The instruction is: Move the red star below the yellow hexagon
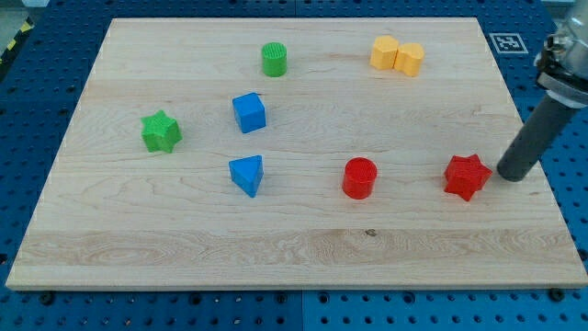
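Apparently light and rigid, the red star (466, 176) near the counter's (294, 248) right edge invited a flat-side push; the tip (511, 175) waited just beside it, fingerless.

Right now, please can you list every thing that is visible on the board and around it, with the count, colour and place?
red star: 1, red, lower right, just left of my tip
red cylinder: 1, red, lower centre
yellow hexagon: 1, yellow, top right
yellow heart: 1, yellow, just right of the hexagon
green cylinder: 1, green, top centre
green star: 1, green, left
blue cube: 1, blue, centre left
blue triangle: 1, blue, below the cube
wooden board: 1, light wood
my tip: 1, dark rod end, right edge
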`<state>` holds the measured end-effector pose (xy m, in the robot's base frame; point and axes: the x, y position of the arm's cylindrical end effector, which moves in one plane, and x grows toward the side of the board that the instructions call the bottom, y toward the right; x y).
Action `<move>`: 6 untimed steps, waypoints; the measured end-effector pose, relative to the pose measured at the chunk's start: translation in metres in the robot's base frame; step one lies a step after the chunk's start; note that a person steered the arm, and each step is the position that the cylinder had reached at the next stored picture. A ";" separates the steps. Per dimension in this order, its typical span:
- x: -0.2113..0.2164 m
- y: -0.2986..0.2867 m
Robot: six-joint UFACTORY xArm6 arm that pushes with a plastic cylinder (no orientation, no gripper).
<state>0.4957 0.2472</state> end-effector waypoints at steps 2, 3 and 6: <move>0.010 -0.027; 0.010 -0.027; 0.010 -0.084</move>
